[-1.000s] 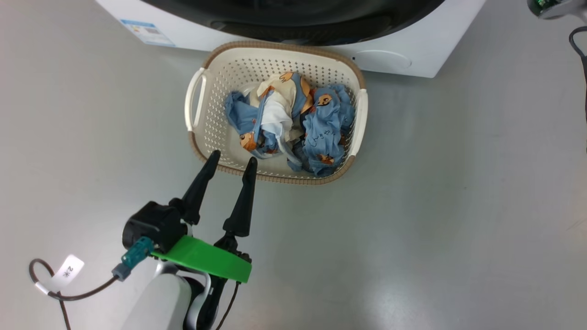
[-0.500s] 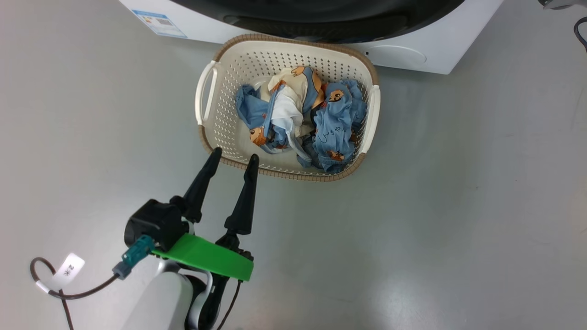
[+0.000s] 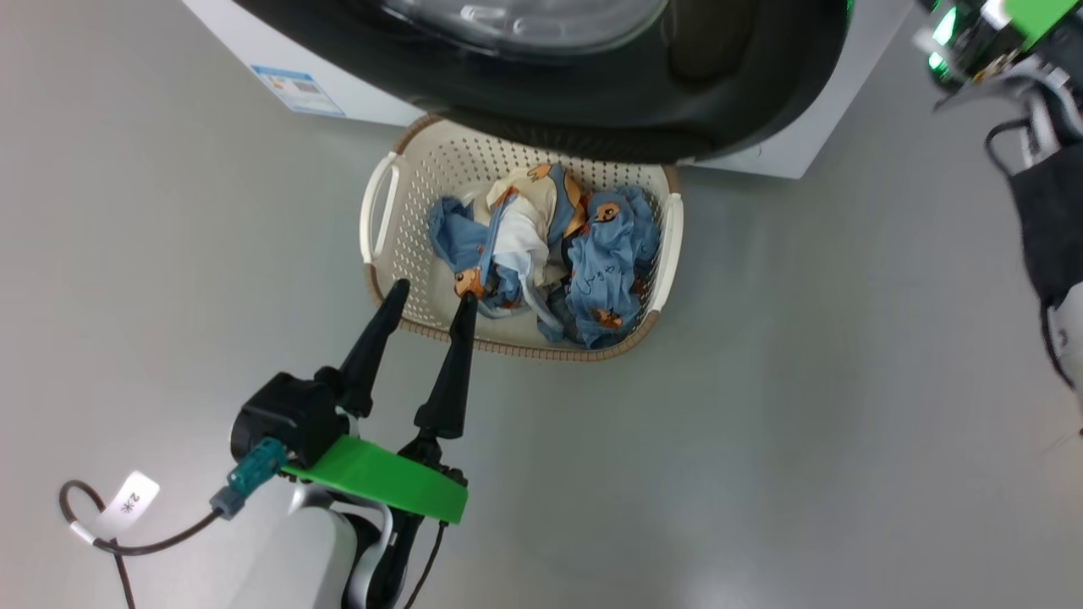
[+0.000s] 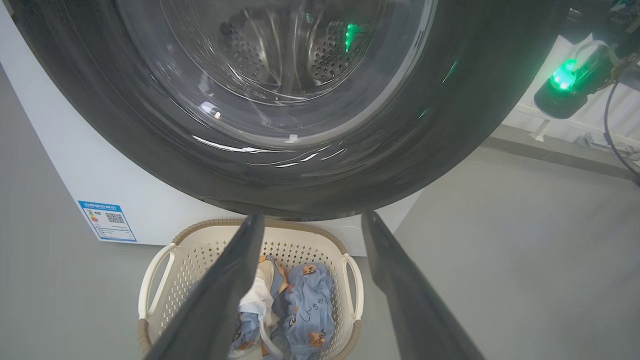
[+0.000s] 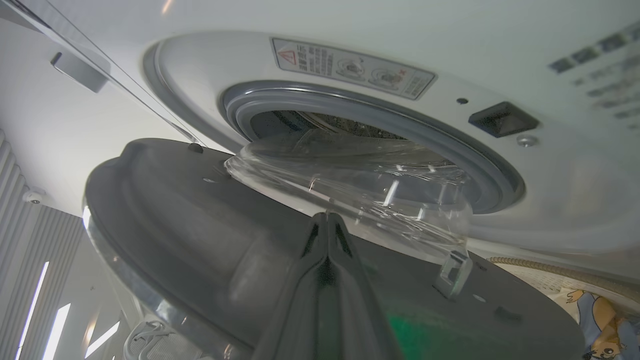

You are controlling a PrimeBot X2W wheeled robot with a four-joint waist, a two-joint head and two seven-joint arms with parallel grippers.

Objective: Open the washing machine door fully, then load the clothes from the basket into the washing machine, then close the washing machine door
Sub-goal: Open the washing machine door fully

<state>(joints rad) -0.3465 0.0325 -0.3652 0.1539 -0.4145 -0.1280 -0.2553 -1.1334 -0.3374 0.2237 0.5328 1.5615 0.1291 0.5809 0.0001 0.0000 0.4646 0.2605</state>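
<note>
The washing machine door [image 3: 592, 110], with its black rim and clear glass bowl, stands partly open and overhangs the far rim of the basket [image 3: 376, 211]. The clothes [image 3: 541, 245], light blue with orange prints and cream parts, lie heaped in the basket. My left gripper [image 3: 431, 294] is open and empty above the basket's near rim. In the left wrist view its fingers [image 4: 225, 290] frame the door [image 4: 280, 75], the basket [image 4: 160, 260] and the clothes [image 4: 310, 300]. My right gripper [image 5: 327, 216] is shut, its tips against the grey inner face of the door [image 5: 190, 215], before the washing machine [image 5: 550, 190].
The grey rubber ring [image 5: 380, 115] and the steel drum show behind the glass bowl. A blue sticker [image 3: 296, 89] marks the machine's lower front. My right arm [image 3: 1041, 169], with a green light, is at the upper right. Bare grey floor [image 3: 804, 423] lies around the basket.
The door has swung out from the machine and now hangs over the basket's far rim. The head camera has shifted and my right arm has come into view. The left gripper stays open.
</note>
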